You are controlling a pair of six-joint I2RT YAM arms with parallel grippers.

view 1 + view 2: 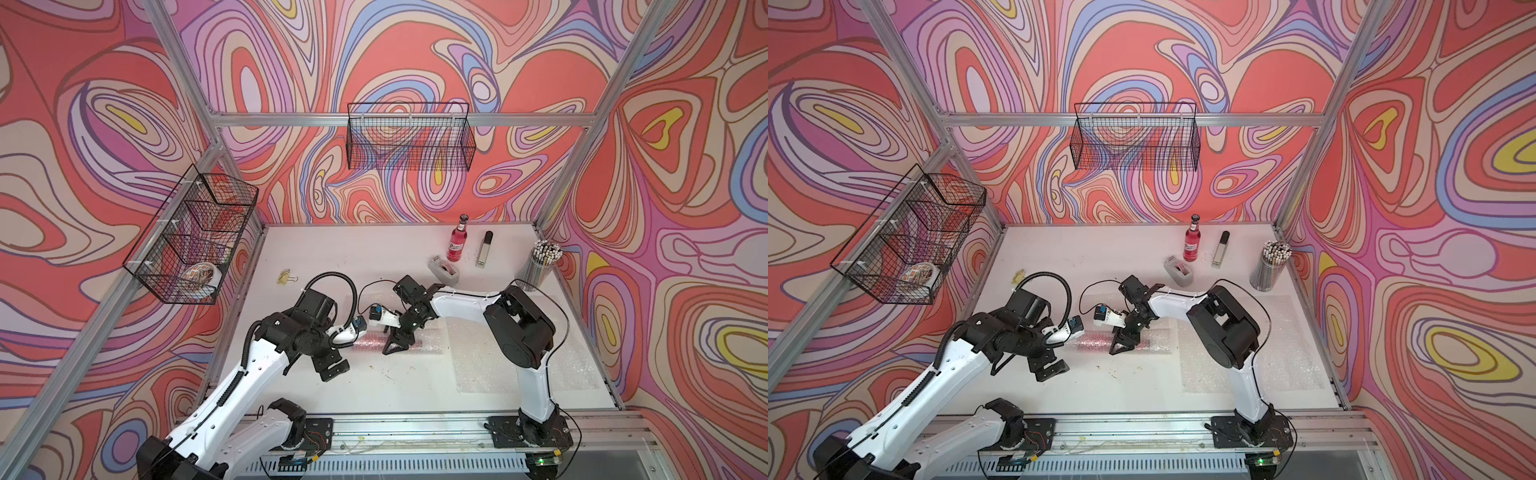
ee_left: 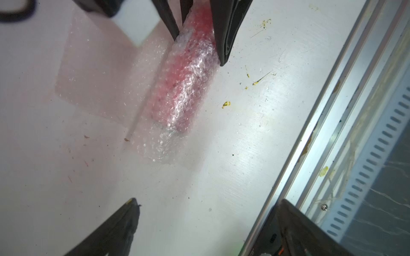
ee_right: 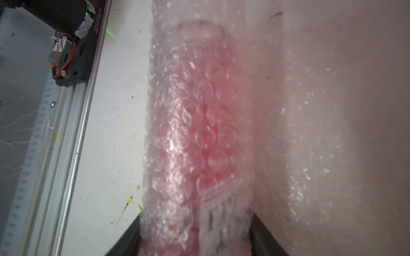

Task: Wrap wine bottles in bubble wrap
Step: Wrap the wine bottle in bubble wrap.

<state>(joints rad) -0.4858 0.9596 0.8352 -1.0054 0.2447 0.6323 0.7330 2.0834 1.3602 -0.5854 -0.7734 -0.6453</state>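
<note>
One wine bottle (image 1: 457, 243) stands unwrapped at the back of the table, seen in both top views. Another wine bottle (image 2: 184, 88) lies at mid-table, rolled in bubble wrap (image 3: 173, 110); pink liquid and label print show through. A loose flap (image 3: 321, 133) of that wrap lies flat on the far side. My right gripper (image 1: 397, 345) is shut across this roll, a finger on each side (image 3: 196, 221). My left gripper (image 2: 208, 201) stands open, apart from the roll's left end, nothing between its fingers. A second bubble wrap sheet (image 1: 498, 357) lies flat to the right.
A grey tape dispenser (image 1: 444, 268), a silver-and-black bar (image 1: 484, 249) and a cup of pencils (image 1: 540, 266) stand at the back right. A yellow clip (image 1: 284, 276) lies back left. Wire baskets (image 1: 409, 137) (image 1: 195, 237) hang on the walls. A metal rail (image 2: 321, 124) edges the front.
</note>
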